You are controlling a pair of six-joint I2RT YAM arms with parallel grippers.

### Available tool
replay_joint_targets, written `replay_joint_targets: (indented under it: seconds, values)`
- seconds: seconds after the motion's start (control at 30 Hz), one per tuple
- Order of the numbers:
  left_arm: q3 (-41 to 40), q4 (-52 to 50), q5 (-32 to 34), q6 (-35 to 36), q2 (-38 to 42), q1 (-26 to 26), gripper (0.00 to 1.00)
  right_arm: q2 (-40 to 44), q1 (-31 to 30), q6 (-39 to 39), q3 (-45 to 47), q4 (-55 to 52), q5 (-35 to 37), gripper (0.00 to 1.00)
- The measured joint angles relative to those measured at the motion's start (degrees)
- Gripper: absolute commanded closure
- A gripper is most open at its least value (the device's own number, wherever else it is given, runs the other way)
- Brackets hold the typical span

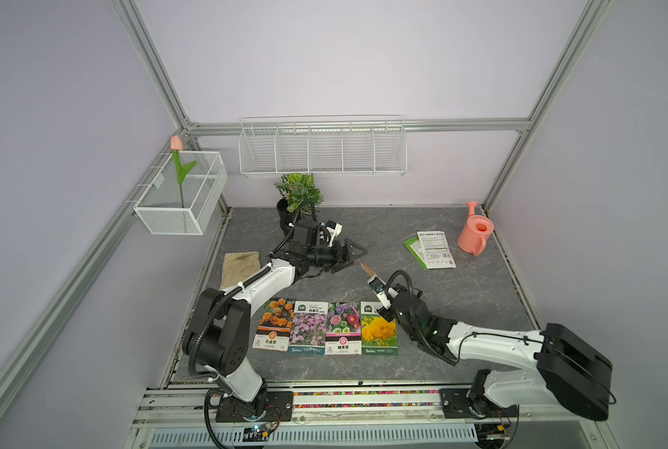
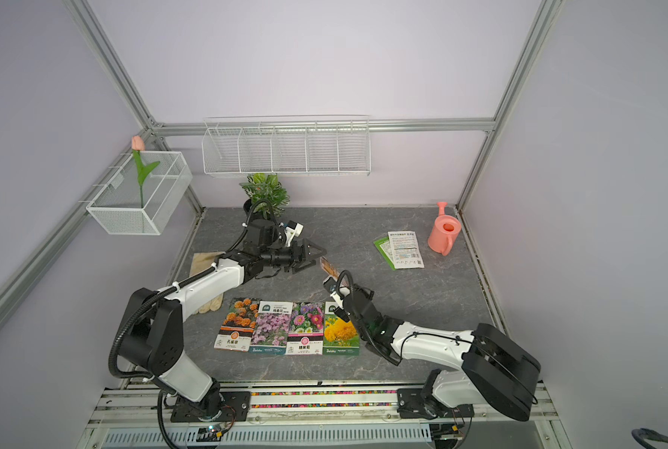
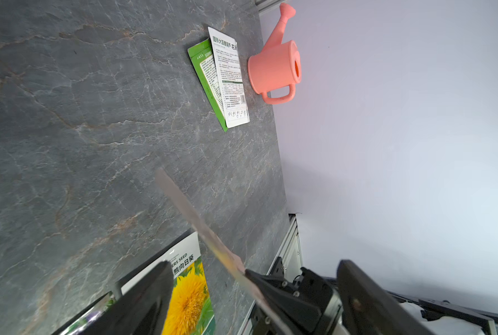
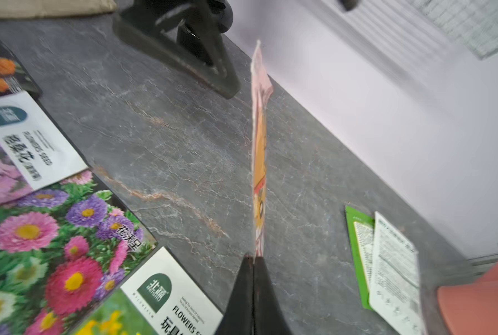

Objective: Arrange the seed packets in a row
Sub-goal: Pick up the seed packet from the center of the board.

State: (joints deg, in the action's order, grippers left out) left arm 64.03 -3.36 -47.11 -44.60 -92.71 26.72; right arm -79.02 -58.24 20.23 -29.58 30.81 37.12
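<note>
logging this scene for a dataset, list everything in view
flat flower-front seed packets: four, orange/pink/mixed/yellow, front row
orange drawn-front seed packet: one, in right claw
plastic watering can: one, pink, back right
text-backed paper packets: two, white over green, beside watering can
fabric glove: one, beige, left side
potted plant: one, green, back
artificial tulip: one, pink, white mesh wall basket
wire shelf: one, white, back wall
left claw: one, black, open, empty
right claw: one, black, shut
</note>
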Motion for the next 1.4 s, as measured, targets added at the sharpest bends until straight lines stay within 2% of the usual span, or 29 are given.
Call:
replay_joint_targets:
  seconds: [0.1,0.3,0.43,0.53,0.57,0.67,0.83,0.87,0.9,0.97,1.13,1.2,1.27,1.33,1.4]
  values:
    - [-0.20,-3.10,1.16,-0.24,3.48,-0.04,0.06,-6.32,-4.26,10.43,0.61,10.43,8.66,0.93]
    - [-0.20,-10.86,3.74,1.75,5.64,0.04,0.08,-18.08,-8.81,29.57,1.20,34.56,19.93,0.93]
    - [-0.20,-15.93,7.06,3.54,4.94,0.52,0.10,-21.55,-10.01,35.63,0.96,41.66,23.45,0.93]
    - [-0.20,-19.06,9.77,5.05,4.59,0.81,0.16,-21.68,-10.29,38.07,0.85,44.72,24.81,0.93]
    - [-0.22,-19.56,10.40,5.40,4.52,0.83,0.21,-21.68,-10.29,38.64,0.76,45.53,25.11,0.93]
    - [-0.31,-19.34,11.47,6.16,4.50,0.83,0.47,-21.68,-10.29,39.78,0.74,46.82,25.73,0.93]
    - [-0.42,-15.89,10.93,5.88,3.74,0.83,1.00,-21.68,-10.56,40.48,0.74,47.52,26.25,0.93]
    - [-0.48,-14.49,10.60,5.55,3.50,0.83,1.00,-21.68,-10.60,40.48,0.70,47.52,26.38,0.93]
    - [-0.61,-12.76,10.10,4.98,3.37,0.83,1.00,-21.68,-10.60,40.48,0.66,47.50,26.69,0.88]
    - [-0.68,-10.05,9.33,4.28,3.28,0.85,1.00,-21.73,-10.60,40.57,0.37,47.56,27.36,0.72]
    - [-0.68,-4.13,10.25,4.09,3.28,0.87,1.00,-21.59,-10.93,37.35,-1.70,47.12,30.95,0.35]
    - [-0.70,-2.60,12.24,4.31,3.28,0.90,1.00,-19.50,-11.47,32.26,-2.03,41.42,32.44,0.23]
    - [-1.29,-0.24,14.62,4.28,3.34,0.87,1.00,-13.90,-11.85,21.64,-2.32,27.52,31.32,0.21]
    - [-2.80,2.97,16.92,3.89,3.48,0.87,1.00,-3.76,-10.58,6.25,-2.93,9.27,24.37,0.18]
    - [-5.05,7.08,19.41,2.84,3.56,0.87,1.00,9.42,-4.85,-8.41,-1.97,-2.38,14.21,0.12]
